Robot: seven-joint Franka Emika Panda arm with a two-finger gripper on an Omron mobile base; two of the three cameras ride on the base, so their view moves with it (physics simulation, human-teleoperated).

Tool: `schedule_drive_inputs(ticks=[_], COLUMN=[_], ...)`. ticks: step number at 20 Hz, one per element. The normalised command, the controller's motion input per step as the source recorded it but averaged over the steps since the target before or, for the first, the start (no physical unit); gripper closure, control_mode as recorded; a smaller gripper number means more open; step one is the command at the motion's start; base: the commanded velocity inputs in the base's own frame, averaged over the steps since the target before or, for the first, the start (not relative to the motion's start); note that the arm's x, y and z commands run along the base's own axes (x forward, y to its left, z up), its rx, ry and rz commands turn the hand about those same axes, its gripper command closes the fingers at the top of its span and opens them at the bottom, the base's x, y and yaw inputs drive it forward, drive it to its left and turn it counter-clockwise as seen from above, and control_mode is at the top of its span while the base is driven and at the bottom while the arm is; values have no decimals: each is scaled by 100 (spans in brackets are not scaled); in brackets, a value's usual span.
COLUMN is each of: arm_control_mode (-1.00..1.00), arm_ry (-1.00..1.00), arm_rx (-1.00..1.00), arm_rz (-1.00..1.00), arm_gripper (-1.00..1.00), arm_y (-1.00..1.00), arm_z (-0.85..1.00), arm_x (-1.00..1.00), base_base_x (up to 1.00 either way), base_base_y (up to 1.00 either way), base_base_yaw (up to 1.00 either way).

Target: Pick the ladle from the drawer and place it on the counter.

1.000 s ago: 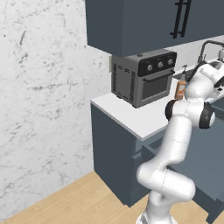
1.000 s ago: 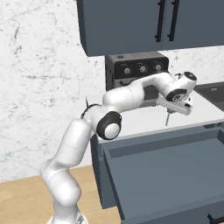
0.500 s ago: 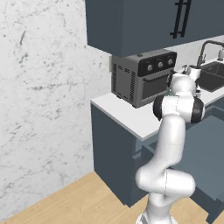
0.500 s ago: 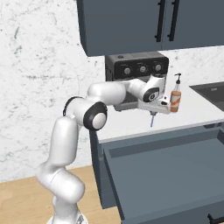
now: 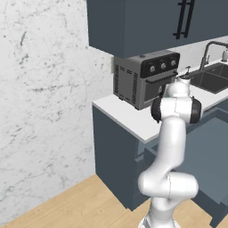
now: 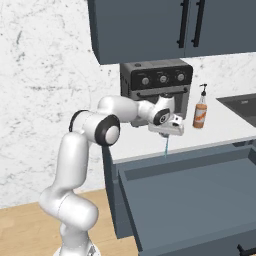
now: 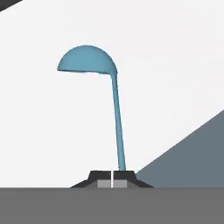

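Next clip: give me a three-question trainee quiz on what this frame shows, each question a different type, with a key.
1. True or false: the tool is shut on the thin handle of the small teal-blue ladle.
2. What hangs below the tool, over the white countertop edge? A) the ladle B) the orange bottle C) nothing
3. Fill in: the wide slate-blue drawer stands ____.

Key: 1 true; 2 A; 3 open
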Motion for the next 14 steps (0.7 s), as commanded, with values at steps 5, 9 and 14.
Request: schedule_drive_inputs(ticks=[5, 9, 14], arm_control_mode=[-100, -100, -100], arm_ry=[0, 0, -9], arm_rx=[0, 0, 0], arm_rz=[0, 0, 0], arm_gripper=[-100, -100, -100], arm_y=[61, 18, -3], arm_z=[-7, 1, 33], arm_x=[82, -5, -100], base_base_x=[0, 0, 0], base_base_y=[0, 0, 0], base_base_yaw=[0, 0, 0])
